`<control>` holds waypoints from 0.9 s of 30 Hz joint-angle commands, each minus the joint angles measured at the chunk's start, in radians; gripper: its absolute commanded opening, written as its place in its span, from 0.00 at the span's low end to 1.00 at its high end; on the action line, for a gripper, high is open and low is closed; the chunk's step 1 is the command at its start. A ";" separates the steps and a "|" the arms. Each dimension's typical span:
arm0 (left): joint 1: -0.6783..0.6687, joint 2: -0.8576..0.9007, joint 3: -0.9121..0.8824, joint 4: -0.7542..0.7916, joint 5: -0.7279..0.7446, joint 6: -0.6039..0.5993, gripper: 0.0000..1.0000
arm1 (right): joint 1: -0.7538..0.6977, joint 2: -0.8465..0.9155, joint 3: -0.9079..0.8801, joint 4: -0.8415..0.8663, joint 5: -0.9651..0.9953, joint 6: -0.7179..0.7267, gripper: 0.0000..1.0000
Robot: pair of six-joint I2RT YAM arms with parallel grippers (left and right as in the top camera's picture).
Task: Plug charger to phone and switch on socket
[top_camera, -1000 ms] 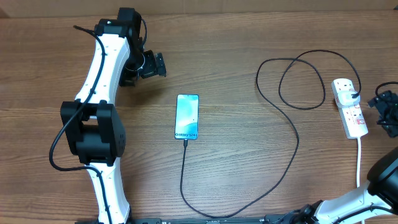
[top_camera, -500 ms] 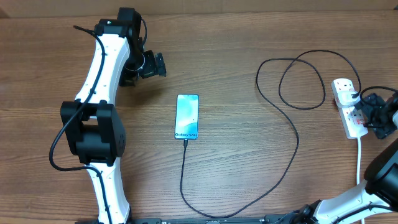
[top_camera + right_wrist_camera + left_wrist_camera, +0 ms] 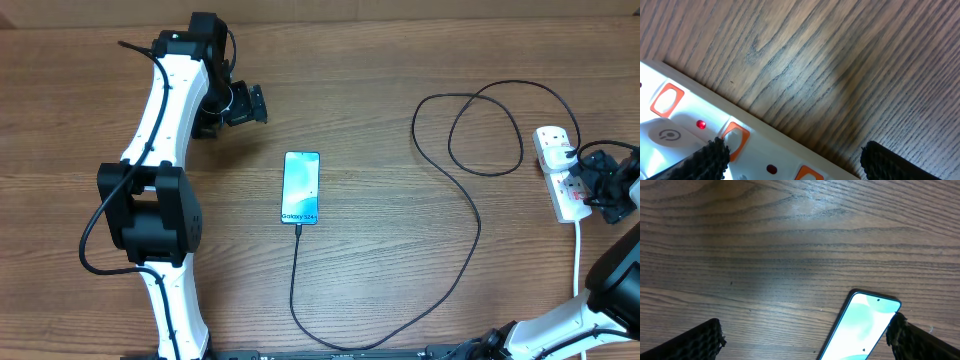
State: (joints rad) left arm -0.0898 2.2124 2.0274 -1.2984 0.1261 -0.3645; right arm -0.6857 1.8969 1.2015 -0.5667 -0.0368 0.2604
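The phone (image 3: 301, 187) lies flat mid-table with its screen lit; it also shows in the left wrist view (image 3: 860, 327). The black charger cable (image 3: 470, 215) runs from the phone's bottom edge, loops right and ends at a white plug in the white socket strip (image 3: 560, 172). My left gripper (image 3: 253, 104) is open and empty, just behind and left of the phone. My right gripper (image 3: 600, 182) is open, right over the strip. In the right wrist view its left finger touches an orange-red rocker switch (image 3: 735, 140) on the strip (image 3: 685, 125), where a small red light (image 3: 701, 124) glows.
The strip's white lead (image 3: 577, 255) runs toward the table's front edge. The cable makes a wide loop (image 3: 485, 125) left of the strip. The left arm's white links (image 3: 165, 120) stretch along the table's left side.
My right gripper moved left from beside the strip onto it, then held still. The left arm, the phone and the cable have not moved.
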 commanded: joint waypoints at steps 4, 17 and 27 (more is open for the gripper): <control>-0.002 -0.010 0.017 -0.002 -0.006 0.002 0.99 | 0.004 -0.021 -0.023 0.000 0.005 -0.003 0.86; -0.002 -0.010 0.017 -0.002 -0.006 0.002 1.00 | 0.004 -0.022 -0.024 -0.045 0.003 -0.004 0.82; -0.002 -0.010 0.017 -0.002 -0.006 0.002 1.00 | 0.007 -0.075 0.103 -0.174 0.002 -0.003 0.79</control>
State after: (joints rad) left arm -0.0898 2.2124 2.0274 -1.2984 0.1261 -0.3645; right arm -0.6857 1.8812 1.2625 -0.7380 -0.0410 0.2607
